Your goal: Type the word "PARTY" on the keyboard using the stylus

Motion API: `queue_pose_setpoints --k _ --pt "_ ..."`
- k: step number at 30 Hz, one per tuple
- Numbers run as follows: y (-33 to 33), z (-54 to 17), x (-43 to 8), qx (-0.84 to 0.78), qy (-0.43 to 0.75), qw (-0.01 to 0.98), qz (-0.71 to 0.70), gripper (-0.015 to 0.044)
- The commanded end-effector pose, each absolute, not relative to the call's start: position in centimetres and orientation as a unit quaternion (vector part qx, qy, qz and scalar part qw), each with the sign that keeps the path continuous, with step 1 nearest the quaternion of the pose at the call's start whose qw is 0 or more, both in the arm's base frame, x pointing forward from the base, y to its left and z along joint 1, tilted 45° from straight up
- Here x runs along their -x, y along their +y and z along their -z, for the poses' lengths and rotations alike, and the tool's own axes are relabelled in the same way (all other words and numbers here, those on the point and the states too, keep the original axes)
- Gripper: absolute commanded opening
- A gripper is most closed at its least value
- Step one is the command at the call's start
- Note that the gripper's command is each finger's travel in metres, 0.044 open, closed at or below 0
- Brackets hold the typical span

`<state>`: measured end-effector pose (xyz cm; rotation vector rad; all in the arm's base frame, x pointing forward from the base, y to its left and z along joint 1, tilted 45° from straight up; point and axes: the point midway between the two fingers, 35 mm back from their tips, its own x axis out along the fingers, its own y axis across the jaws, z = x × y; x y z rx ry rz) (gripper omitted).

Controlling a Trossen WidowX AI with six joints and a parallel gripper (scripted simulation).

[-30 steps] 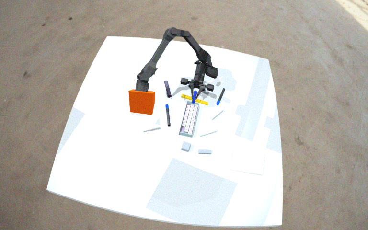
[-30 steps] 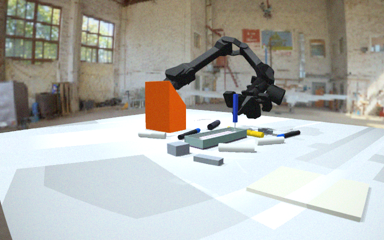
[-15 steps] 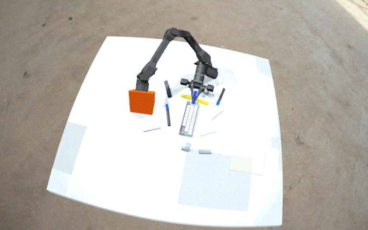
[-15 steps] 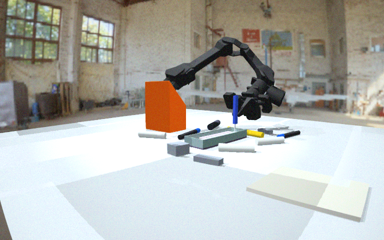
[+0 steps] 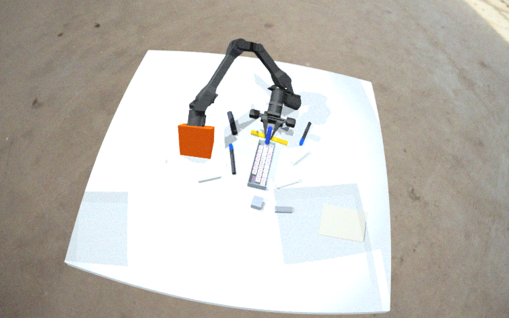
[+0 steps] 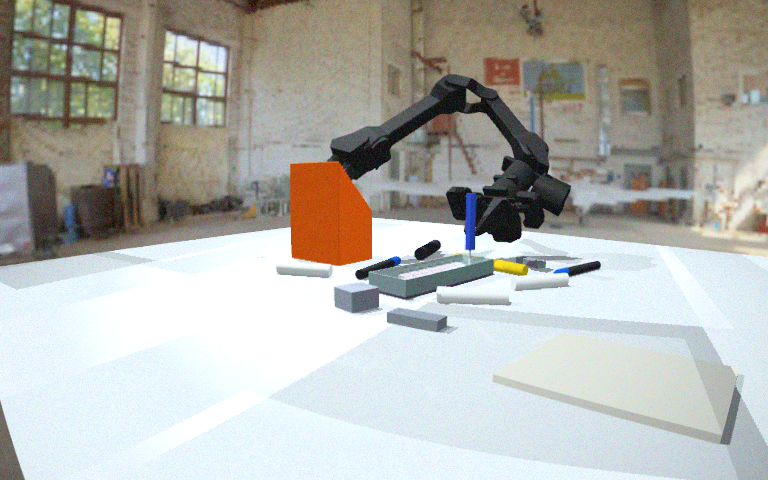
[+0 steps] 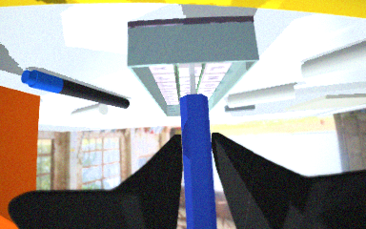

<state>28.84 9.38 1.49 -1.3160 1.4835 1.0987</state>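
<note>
While its two dark fingers stand a little apart, the black parallel-jaw pincer (image 5: 268,137) (image 6: 470,230) (image 7: 195,139) is closed on a slim, bright blue stylus (image 5: 269,134) (image 6: 470,220) (image 7: 196,164) with a thin pale tip. The grip looks square, one finger to each side of the shaft, and the stylus stands nearly upright with its tip downward.

Below the tip lies the task's keyboard (image 5: 257,185) (image 6: 406,287) (image 7: 193,44), a long grey-green tray of small, pale, square keys. The tip is over the end nearest the pincer, along the middle of the key rows; whether it touches a key or hangs just above one cannot be told, and the letters are too blurred to name the key.

Just beyond that end of the keyboard, a yellow cylindrical rod (image 5: 279,140) (image 6: 510,266) (image 7: 334,5) lies crosswise. Farther out, a black marker with a blue end (image 5: 232,160) (image 6: 376,268) (image 7: 91,92) lies beside the keyboard, toward the tall orange block (image 5: 195,140) (image 6: 314,215) (image 7: 16,148).

As for progress, picking up the stylus and bringing it to the keys are done. How many letters of "PARTY" are typed does not show, so what remains is uncertain; each outstanding letter calls for a firm press without losing the stylus.
</note>
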Motion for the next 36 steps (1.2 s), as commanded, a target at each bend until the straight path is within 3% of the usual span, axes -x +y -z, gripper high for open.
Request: queue_pose_setpoints --k 1,17,20,23,36 --pt "9.4 -1.5 -28.8 0.524 0.593 0.425 -0.439 0.0081" --pt "6.9 -4.0 -28.9 0.522 0.595 0.429 -0.436 0.0085" --pt "6.9 -4.0 -28.9 0.522 0.595 0.429 -0.436 0.0065" --pt "6.5 -3.7 -28.9 0.522 0.595 0.428 -0.436 0.0000" --pt "6.4 -1.5 -28.6 0.524 0.593 0.425 -0.439 0.0000"
